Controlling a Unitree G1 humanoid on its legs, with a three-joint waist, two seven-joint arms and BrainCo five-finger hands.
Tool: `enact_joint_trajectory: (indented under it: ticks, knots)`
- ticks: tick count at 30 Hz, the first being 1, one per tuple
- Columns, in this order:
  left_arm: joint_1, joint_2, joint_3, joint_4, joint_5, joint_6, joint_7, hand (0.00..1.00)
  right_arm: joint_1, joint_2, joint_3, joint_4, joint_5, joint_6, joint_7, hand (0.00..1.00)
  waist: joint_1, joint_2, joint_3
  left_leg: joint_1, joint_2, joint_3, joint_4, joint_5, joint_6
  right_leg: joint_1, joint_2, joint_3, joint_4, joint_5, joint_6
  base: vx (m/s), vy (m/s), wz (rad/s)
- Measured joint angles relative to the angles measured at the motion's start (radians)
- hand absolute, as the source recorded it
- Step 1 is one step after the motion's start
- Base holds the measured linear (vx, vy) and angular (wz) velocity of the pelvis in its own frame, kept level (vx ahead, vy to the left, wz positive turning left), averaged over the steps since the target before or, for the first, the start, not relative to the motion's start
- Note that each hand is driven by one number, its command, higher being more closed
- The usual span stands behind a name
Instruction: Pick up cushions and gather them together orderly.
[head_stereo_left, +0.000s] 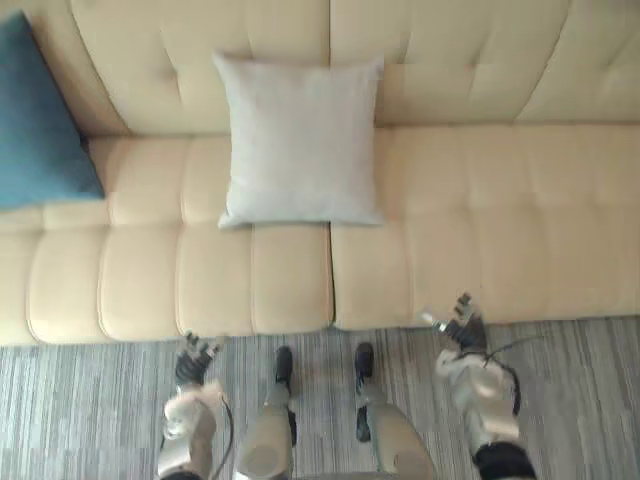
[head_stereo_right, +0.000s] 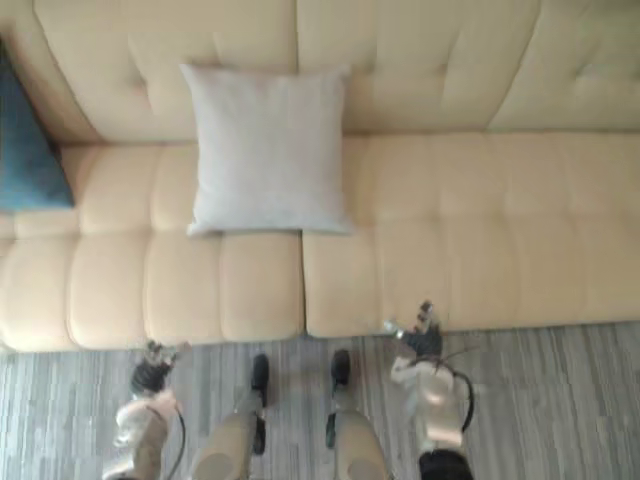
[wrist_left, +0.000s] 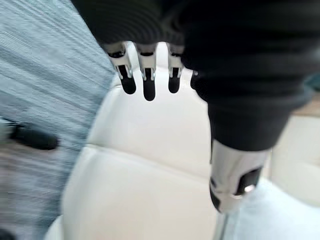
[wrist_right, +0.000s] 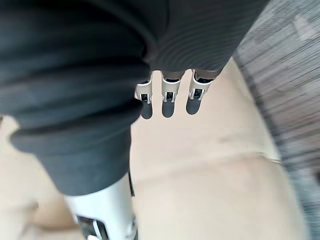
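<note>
Cushion (head_stereo_left: 300, 140), pale grey, square, leaning on backrest of cream tufted sofa (head_stereo_left: 500, 230); teal cushion (head_stereo_left: 40, 120) at left end (well apart). Striped grey carpet (head_stereo_left: 580, 400) below. Left hand (head_stereo_left: 196, 360), right hand (head_stereo_left: 465, 330) by seat front, fingers relaxed, empty.

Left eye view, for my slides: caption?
The left hand and right hand, both open, before a cream sofa; grey cushion on seat, blue cushion far left.
</note>
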Motion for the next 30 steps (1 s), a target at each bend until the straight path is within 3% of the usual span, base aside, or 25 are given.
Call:
enact_joint_trajectory:
  ticks: [5, 11, 16, 19, 20, 21, 22, 23, 24, 25, 26, 28, 29, 30]
  knots:
    - [0.036, -0.053, 0.029, 0.153, 0.139, 0.017, -0.018, 0.0, 0.061, 0.048, 0.022, 0.157, -0.107, 0.023, 0.035, 0.0, 0.009, 0.005, -0.105, 0.075, -0.001, 0.022, -0.005, -0.031, 0.01, 0.058, -0.005, 0.002, 0.026, -0.044, 0.005, 0.08, 0.011, -0.03]
    - [0.038, -0.076, 0.067, 0.235, 0.196, 0.02, -0.009, 0.0, 0.083, 0.077, 0.017, 0.264, -0.138, 0.034, 0.04, 0.0, 0.011, 0.012, -0.159, 0.147, -0.001, 0.046, -0.016, -0.05, 0.009, 0.122, -0.009, 0.006, 0.024, -0.06, 0.019, 0.06, 0.007, -0.07]
    - [0.031, -0.082, 0.07, 0.25, 0.229, 0.022, 0.007, 0.0, 0.083, 0.078, -0.004, 0.304, -0.15, 0.045, 0.038, 0.0, 0.016, 0.01, -0.168, 0.202, -0.001, 0.083, -0.016, -0.068, 0.017, 0.156, -0.012, 0.03, 0.034, -0.063, 0.021, 0.05, 0.022, -0.21]
    - [0.024, -0.077, 0.069, 0.25, 0.229, 0.022, 0.008, 0.0, 0.056, 0.082, -0.011, 0.31, -0.165, 0.048, 0.034, 0.0, 0.022, -0.001, -0.16, 0.194, -0.004, 0.133, -0.005, -0.079, 0.022, 0.111, -0.013, 0.076, 0.074, -0.063, 0.025, 0.0, 0.041, -0.44]
    - [0.017, -0.069, 0.069, 0.25, 0.229, 0.022, 0.009, 0.0, 0.038, 0.09, -0.011, 0.31, -0.165, 0.052, 0.03, 0.0, 0.022, -0.007, -0.153, 0.168, -0.003, 0.143, 0.029, -0.093, 0.026, 0.089, -0.015, 0.08, 0.092, -0.06, 0.03, -0.07, 0.025, -0.37]
    - [0.005, -0.053, 0.065, 0.249, 0.228, 0.023, 0.01, 0.0, 0.024, 0.103, -0.013, 0.31, -0.164, 0.054, 0.026, 0.0, 0.02, -0.018, -0.144, 0.129, 0.005, 0.156, 0.096, -0.116, 0.031, 0.06, -0.014, 0.077, 0.111, -0.033, 0.068, -0.08, 0.024, -0.34]
    - [-0.002, -0.054, 0.066, 0.248, 0.228, 0.025, 0.011, 0.0, 0.016, 0.103, -0.011, 0.31, -0.164, 0.055, 0.025, 0.0, 0.022, -0.013, -0.139, 0.106, 0.022, 0.169, 0.134, -0.128, 0.037, 0.046, -0.004, 0.076, 0.112, 0.001, 0.111, -0.09, 0.024, -0.38]
    - [-0.009, -0.064, 0.071, 0.242, 0.228, 0.026, 0.011, 0.0, -0.008, 0.101, -0.01, 0.308, -0.163, 0.057, 0.024, 0.0, 0.036, 0.012, -0.126, 0.087, 0.057, 0.194, 0.163, -0.138, 0.046, 0.04, 0.016, 0.066, 0.12, 0.029, 0.118, -0.09, 0.038, -0.28]
    - [-0.017, -0.074, 0.074, 0.233, 0.228, 0.027, 0.011, 0.0, -0.019, 0.106, -0.01, 0.306, -0.163, 0.057, 0.023, 0.0, 0.036, 0.02, -0.117, 0.081, 0.071, 0.194, 0.173, -0.138, 0.047, 0.006, 0.008, 0.009, 0.298, -0.059, 0.048, -0.08, 0.034, -0.09]
    - [-0.021, -0.076, 0.073, 0.224, 0.228, 0.027, 0.011, 0.0, -0.018, 0.111, -0.01, 0.306, -0.163, 0.057, 0.022, 0.0, 0.038, 0.017, -0.117, 0.078, 0.071, 0.184, 0.183, -0.137, 0.047, -0.003, -0.017, -0.023, 0.455, -0.146, 0.014, -0.06, -0.014, 0.16]
    - [-0.02, -0.076, 0.073, 0.216, 0.228, 0.027, 0.011, 0.0, -0.016, 0.115, -0.006, 0.309, -0.163, 0.057, 0.023, 0.0, 0.043, 0.002, -0.126, 0.066, 0.067, 0.175, 0.201, -0.137, 0.047, 0.015, -0.051, -0.038, 0.568, -0.198, 0.026, -0.03, -0.057, 0.29]
    - [-0.021, -0.073, 0.073, 0.201, 0.228, 0.027, 0.011, 0.0, -0.018, 0.115, 0.011, 0.309, -0.164, 0.056, 0.023, 0.0, 0.049, -0.029, -0.143, 0.029, 0.048, 0.151, 0.245, -0.137, 0.048, 0.078, -0.102, -0.037, 0.663, -0.229, 0.065, -0.03, -0.145, 0.38]
    - [-0.022, -0.072, 0.074, 0.189, 0.228, 0.028, 0.012, 0.0, -0.025, 0.116, 0.012, 0.317, -0.164, 0.057, 0.023, 0.0, 0.054, -0.044, -0.147, -0.008, 0.046, 0.147, 0.293, -0.137, 0.047, 0.117, -0.114, -0.023, 0.626, -0.261, 0.094, -0.06, -0.178, 0.26]
    - [-0.024, -0.075, 0.078, 0.184, 0.228, 0.028, 0.012, 0.0, -0.045, 0.112, 0.012, 0.329, -0.164, 0.056, 0.023, 0.0, 0.062, -0.042, -0.138, -0.021, 0.051, 0.151, 0.315, -0.136, 0.046, 0.133, -0.102, -0.025, 0.59, -0.273, 0.103, -0.15, -0.151, 0.03]
